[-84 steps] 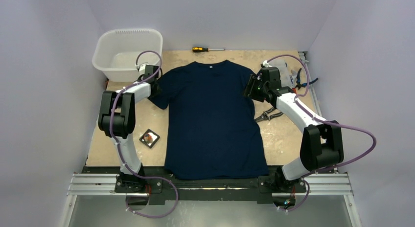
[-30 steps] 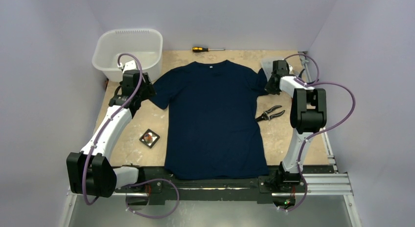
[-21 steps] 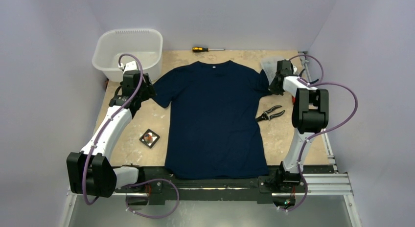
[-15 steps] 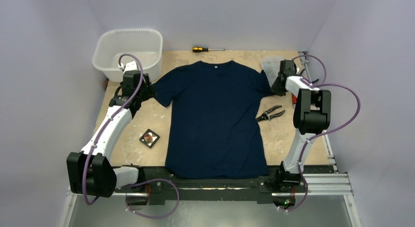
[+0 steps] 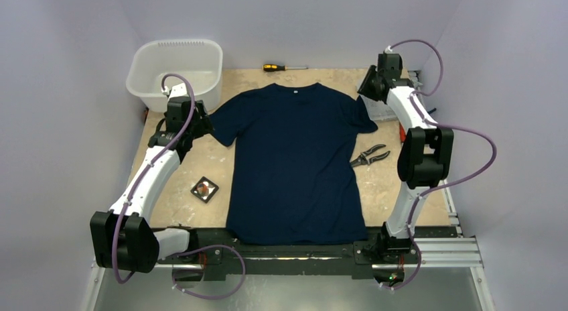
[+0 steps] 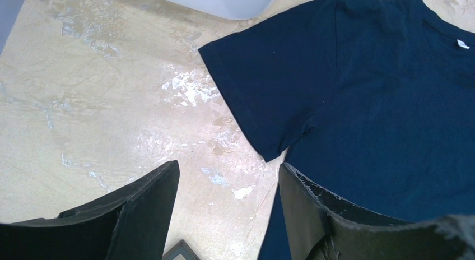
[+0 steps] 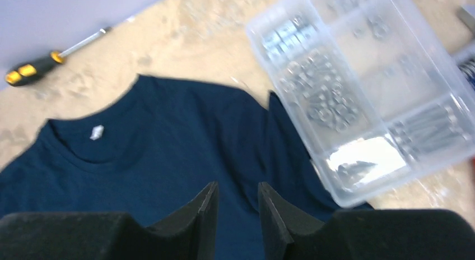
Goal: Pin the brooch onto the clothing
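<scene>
The dark navy T-shirt (image 5: 295, 163) lies flat in the middle of the table, collar to the back. The brooch (image 5: 205, 188), small and reddish, lies in a small black square tray (image 5: 194, 189) left of the shirt. My left gripper (image 5: 203, 129) hovers by the shirt's left sleeve (image 6: 269, 103), jaws part open and empty (image 6: 228, 165). My right gripper (image 5: 364, 90) is raised above the shirt's right shoulder. In the right wrist view (image 7: 237, 184) its jaws stand a little apart with nothing between them, over the shirt (image 7: 168, 153).
A clear plastic box of screws (image 7: 364, 86) sits by the right sleeve. Pliers (image 5: 368, 155) lie right of the shirt. A yellow-handled screwdriver (image 5: 285, 68) lies at the back. A white tub (image 5: 175, 73) stands at the back left. The tray's corner (image 6: 180, 251) shows between my left fingers.
My right gripper has let go of the right sleeve and risen up and back. The sleeve still lies folded. The left arm has stayed still over the last second.
</scene>
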`<state>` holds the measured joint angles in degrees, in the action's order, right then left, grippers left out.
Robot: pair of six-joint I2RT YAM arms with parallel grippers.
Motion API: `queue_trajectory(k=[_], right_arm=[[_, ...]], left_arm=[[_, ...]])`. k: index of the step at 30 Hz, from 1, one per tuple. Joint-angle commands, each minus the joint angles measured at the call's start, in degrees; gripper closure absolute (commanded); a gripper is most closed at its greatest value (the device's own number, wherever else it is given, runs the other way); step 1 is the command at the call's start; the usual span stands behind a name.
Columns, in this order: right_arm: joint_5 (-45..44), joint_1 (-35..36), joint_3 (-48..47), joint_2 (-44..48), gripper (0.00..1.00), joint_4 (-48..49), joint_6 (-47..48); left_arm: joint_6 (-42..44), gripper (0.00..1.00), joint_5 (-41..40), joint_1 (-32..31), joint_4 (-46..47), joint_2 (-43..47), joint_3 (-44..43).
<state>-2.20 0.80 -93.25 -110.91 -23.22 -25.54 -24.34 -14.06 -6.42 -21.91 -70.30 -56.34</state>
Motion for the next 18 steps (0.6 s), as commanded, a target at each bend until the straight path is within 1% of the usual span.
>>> queue_trajectory(k=[1,5,8,13,18], right_arm=[[1.73,0.52,-7.46,-6.31,0.67,-1.31,-0.55],[2.94,0.51,-12.6,-12.94,0.76,-1.71,-1.18],[3.68,0.42,-15.83,-17.56,0.8,-1.84,-1.44],[2.53,-0.65,-22.72,-24.61,0.84,-4.18,-0.48],[0.34,-3.71,-25.48,-26.56,0.84,-4.29,0.1]], left_arm=[[1.2,0.35,0.6,-0.16,1.71,1.57,0.31],[1.21,0.35,0.66,-0.09,1.59,1.57,0.43],[1.22,0.35,0.78,-0.13,1.53,1.41,0.48],[1.24,0.35,0.54,-0.13,1.52,0.92,0.48],[1.33,0.35,0.3,-0.11,1.58,0.4,0.55]])
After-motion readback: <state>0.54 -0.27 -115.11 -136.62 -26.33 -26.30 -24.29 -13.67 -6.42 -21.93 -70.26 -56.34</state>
